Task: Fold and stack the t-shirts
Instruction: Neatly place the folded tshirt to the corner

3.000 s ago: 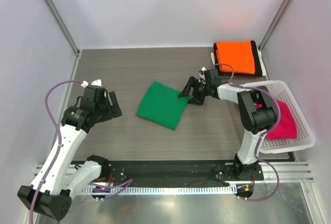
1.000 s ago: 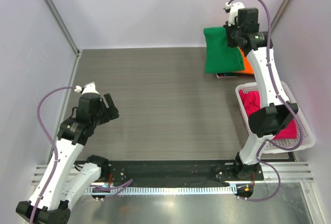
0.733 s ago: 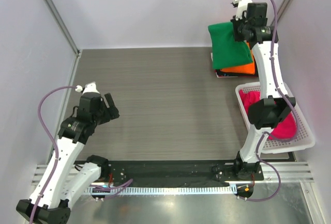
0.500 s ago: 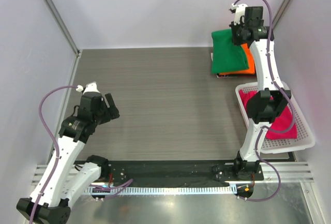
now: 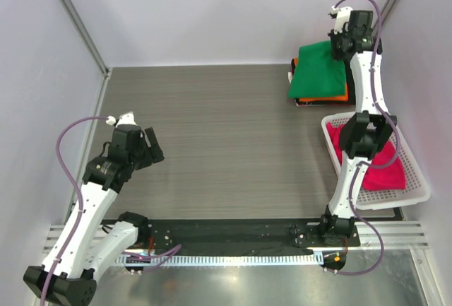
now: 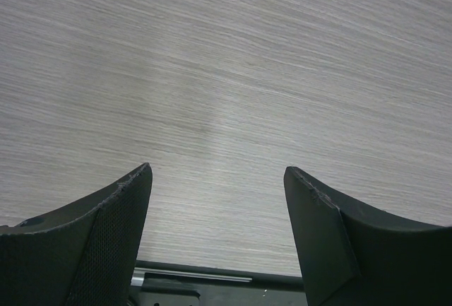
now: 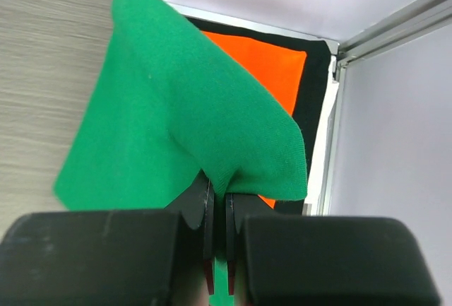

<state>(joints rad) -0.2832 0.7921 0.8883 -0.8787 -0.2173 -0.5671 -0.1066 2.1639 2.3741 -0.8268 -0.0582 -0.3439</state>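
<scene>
Item one, my right hand [image 7: 217,193]: clamped on a fold of the green t-shirt [image 7: 176,122], which drapes over the orange t-shirt [image 7: 272,66] and black t-shirt [image 7: 318,108] stacked just beyond the basket [image 5: 417,194]. Item two, magenta t-shirt [image 5: 387,172]: inside the basket. Item three, my left hand [image 6: 217,172]: fingers apart over the tabletop [image 5: 226,122], well away from the basket.

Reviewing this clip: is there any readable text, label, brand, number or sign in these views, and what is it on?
None can be read in any view.
The green t-shirt, orange t-shirt, black t-shirt and pink t-shirt show plain cloth, no print.
The white basket and table show no markings.
Any marks on the arm bases are too small to tell.
</scene>
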